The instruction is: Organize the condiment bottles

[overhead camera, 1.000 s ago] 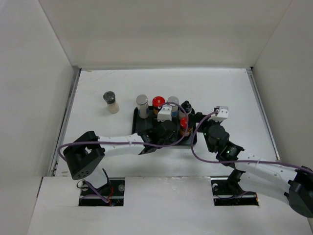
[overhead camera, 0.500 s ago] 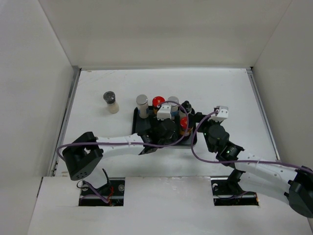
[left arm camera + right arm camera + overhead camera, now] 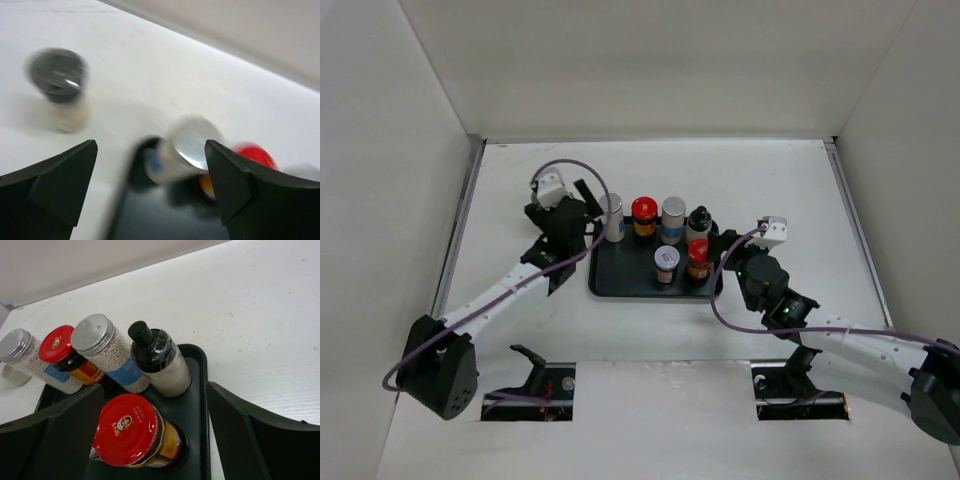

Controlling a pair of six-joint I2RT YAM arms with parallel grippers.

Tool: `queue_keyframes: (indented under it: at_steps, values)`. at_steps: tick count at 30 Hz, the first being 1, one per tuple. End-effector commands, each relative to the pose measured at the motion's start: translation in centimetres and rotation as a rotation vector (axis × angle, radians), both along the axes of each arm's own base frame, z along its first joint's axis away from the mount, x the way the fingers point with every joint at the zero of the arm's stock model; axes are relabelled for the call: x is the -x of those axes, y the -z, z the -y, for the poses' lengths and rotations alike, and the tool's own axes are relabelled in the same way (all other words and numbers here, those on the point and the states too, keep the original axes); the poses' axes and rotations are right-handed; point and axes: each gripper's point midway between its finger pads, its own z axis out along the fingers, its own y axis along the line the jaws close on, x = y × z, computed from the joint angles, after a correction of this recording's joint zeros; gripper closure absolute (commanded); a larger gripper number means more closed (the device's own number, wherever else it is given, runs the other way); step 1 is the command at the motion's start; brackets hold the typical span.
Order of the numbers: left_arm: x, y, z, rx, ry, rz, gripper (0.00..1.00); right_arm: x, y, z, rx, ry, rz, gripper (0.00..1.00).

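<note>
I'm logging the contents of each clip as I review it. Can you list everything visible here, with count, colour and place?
silver-capped jars: 2, pale bodies, tray's back row
red-capped jars: 2, one in the back row, one in the front row
black-capped jar: 1, pale body, right end of the back row
white-capped jar: 1, front row
dark-grey-capped jar: 1, pale body, on the table left of the tray, blurred
tray: 1, black, middle of the table
table: 1, white
walls: white, on three sides
cables: 2, purple, one along each arm
left gripper: 1, black, open, by the tray's back left corner
right gripper: 1, black, open, at the tray's right side
</note>
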Motion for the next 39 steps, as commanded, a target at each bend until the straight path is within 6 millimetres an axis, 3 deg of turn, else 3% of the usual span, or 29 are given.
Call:
queue_keyframes:
  at_steps: [1, 3, 5, 11, 20, 22, 26, 30, 34, 39]
  values:
    - [-1.9, 1.0, -5.0, 0.002, -0.068, -0.036, 0.10, -0.2, -1.6, -0.4, -0.047, -0.012, 0.044, 0.21]
    - [-3.5, 2.2, -7.6, 0.011, -0.107, -0.073, 0.10, 0.0, -1.9, -0.5, -0.056, -0.023, 0.052, 0.30]
    - [-4.9, 2.7, -8.5, 0.019, -0.119, -0.090, 0.10, 0.0, -1.6, -0.6, -0.052, -0.024, 0.047, 0.30]
    - [-7.3, 3.4, -9.9, 0.012, -0.138, -0.122, 0.10, 0.1, -1.5, -1.7, -0.035, -0.054, 0.038, 0.14]
    - [-9.7, 4.7, -12.2, 0.014, -0.168, -0.152, 0.14, 0.4, -1.9, -2.4, -0.044, -0.093, 0.051, 0.11]
    - [-10.2, 5.1, -12.3, 0.012, -0.170, -0.165, 0.17, 0.4, -1.7, -2.6, -0.044, -0.100, 0.048, 0.11]
    - [-10.6, 5.5, -12.3, 0.011, -0.176, -0.163, 0.39, 0.4, -1.9, -2.7, -0.045, -0.100, 0.052, 0.09]
    - [-9.7, 4.2, -12.2, -0.005, -0.205, -0.128, 0.60, 0.3, -1.6, -2.8, -0.040, -0.105, 0.046, 0.09]
    - [-6.8, 1.5, -12.1, -0.020, -0.234, -0.057, 0.64, 0.5, -2.0, -2.8, -0.048, -0.108, 0.058, 0.08]
    - [-2.4, -0.1, -8.7, -0.016, -0.141, -0.018, 0.65, 0.5, -2.0, -2.6, -0.053, -0.105, 0.060, 0.08]
